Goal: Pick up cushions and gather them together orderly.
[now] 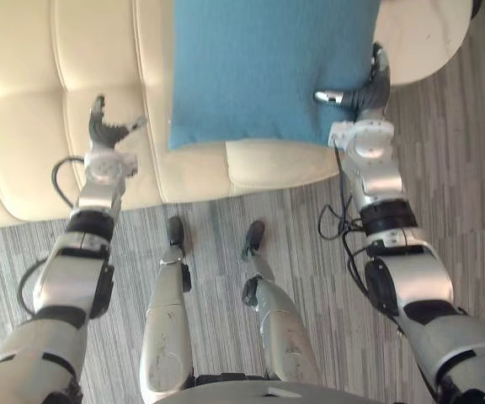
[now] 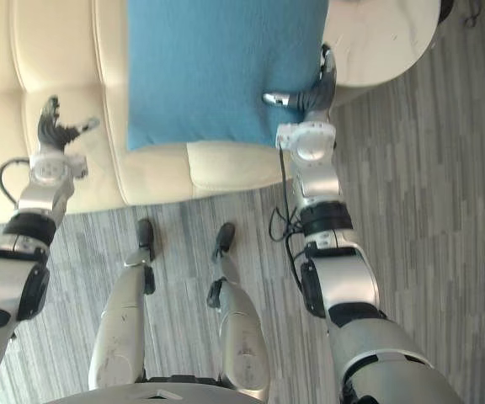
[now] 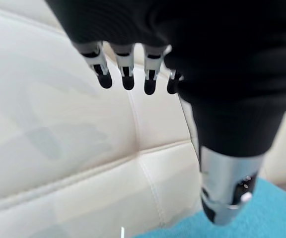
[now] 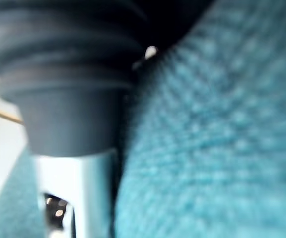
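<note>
A large blue cushion (image 1: 268, 67) lies on the cream sofa (image 1: 23, 126), reaching down to the seat's front edge. My right hand (image 1: 369, 93) grips the cushion's near right corner, thumb laid over the top face and fingers running along its right edge. In the right wrist view the blue weave (image 4: 212, 139) presses right against the hand. My left hand (image 1: 103, 135) hovers over the bare seat to the cushion's left, fingers (image 3: 125, 74) spread and relaxed, holding nothing. A corner of the cushion (image 3: 267, 218) shows past that hand.
A round marble-topped table (image 1: 419, 34) sits just beyond my right hand. Grey plank floor (image 1: 470, 168) runs in front of the sofa and to its right. Bare seat (image 2: 32, 59) stretches left of the cushion.
</note>
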Robot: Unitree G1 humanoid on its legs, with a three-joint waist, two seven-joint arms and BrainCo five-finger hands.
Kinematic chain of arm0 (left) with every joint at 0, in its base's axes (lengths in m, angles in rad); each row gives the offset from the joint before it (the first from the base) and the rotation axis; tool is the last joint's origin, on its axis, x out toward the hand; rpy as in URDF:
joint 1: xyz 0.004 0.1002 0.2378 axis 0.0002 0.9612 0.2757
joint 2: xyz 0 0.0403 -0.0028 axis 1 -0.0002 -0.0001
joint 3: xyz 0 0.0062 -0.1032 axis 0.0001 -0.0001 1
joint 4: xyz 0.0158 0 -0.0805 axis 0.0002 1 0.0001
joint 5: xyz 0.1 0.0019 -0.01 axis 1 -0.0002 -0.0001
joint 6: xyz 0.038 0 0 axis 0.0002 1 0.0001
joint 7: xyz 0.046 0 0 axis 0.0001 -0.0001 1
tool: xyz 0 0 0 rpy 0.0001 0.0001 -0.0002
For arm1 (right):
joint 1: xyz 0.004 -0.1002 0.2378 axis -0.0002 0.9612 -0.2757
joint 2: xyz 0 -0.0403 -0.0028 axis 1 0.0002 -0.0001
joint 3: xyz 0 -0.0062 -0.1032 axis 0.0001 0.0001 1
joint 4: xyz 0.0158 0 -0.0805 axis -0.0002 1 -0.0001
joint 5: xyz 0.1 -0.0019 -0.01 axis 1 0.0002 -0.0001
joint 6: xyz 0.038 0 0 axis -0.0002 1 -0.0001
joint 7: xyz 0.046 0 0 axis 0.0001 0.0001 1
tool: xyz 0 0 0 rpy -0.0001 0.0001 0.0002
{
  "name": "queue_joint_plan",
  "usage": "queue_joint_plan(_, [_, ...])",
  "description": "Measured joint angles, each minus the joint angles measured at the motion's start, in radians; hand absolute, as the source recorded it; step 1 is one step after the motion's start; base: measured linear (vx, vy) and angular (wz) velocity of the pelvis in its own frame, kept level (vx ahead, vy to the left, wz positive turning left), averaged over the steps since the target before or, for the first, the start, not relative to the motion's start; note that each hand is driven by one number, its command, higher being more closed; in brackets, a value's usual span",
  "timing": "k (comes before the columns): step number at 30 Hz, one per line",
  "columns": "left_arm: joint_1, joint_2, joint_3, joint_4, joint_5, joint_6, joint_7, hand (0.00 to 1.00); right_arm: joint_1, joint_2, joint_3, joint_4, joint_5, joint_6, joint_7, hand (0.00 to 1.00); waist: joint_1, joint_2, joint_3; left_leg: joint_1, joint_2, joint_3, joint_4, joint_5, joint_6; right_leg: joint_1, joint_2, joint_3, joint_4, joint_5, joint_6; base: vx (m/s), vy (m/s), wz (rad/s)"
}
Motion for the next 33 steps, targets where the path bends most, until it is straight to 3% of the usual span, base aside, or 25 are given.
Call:
queue_joint_plan(7, [-0.166,-0.045,-0.033,-0.017,-0.001,0.003,0.001,0.0,-0.048,0.028,-0.008,-0.157,0.093,-0.02,-0.036,1.0,-0.027,-0.001,0.0,-0.151,0.029,0.012,0.032,0.013,-0.004,-0.144,0.014,0.002,0.011,0.02,-0.006,-0.05,-0.017,-0.1])
queue_joint_plan(8, [-0.17,-0.052,-0.032,-0.043,-0.014,0.004,0.002,1.0,-0.046,0.028,-0.016,-0.199,0.097,-0.019,-0.036,1.0,-0.026,-0.001,0.0,-0.17,0.037,0.015,0.042,0.01,-0.007,-0.165,0.018,0.002,0.022,0.019,-0.006,-0.01,-0.025,-0.17])
queue_joint_plan(13, [-0.18,-0.082,-0.009,-0.136,-0.119,0.004,0.021,1.0,-0.022,0.04,-0.035,-0.348,0.114,-0.018,-0.061,1.0,-0.009,-0.001,0.001,-0.227,0.066,0.033,0.078,-0.003,-0.012,-0.227,0.029,0.004,0.065,0.007,-0.017,0.0,-0.008,-0.1])
queue_joint_plan(23, [-0.158,-0.091,0.048,-0.293,-0.191,-0.005,0.036,1.0,0.054,0.091,-0.062,-0.457,0.114,-0.02,-0.062,1.0,-0.003,-0.001,0.0,-0.217,0.095,0.111,0.074,0.008,0.003,-0.247,0.018,0.004,0.114,-0.023,-0.017,0.02,-0.002,0.01])
queue_joint_plan(29, [-0.066,-0.101,0.048,-0.422,-0.189,-0.016,0.042,1.0,0.154,0.117,-0.062,-0.494,0.114,-0.023,-0.053,1.0,-0.005,0.0,0.0,-0.155,0.085,0.125,0.046,0.013,-0.001,-0.224,0.005,0.01,0.162,-0.061,-0.017,0.02,-0.022,0.02])
queue_joint_plan(33, [0.087,-0.132,0.057,-0.563,-0.187,-0.016,0.046,1.0,0.302,0.153,-0.059,-0.571,0.112,-0.021,-0.028,1.0,-0.006,0.0,0.0,-0.064,0.072,0.126,0.0,0.022,-0.009,-0.167,-0.006,0.004,0.198,-0.102,-0.017,0.03,-0.044,0.12])
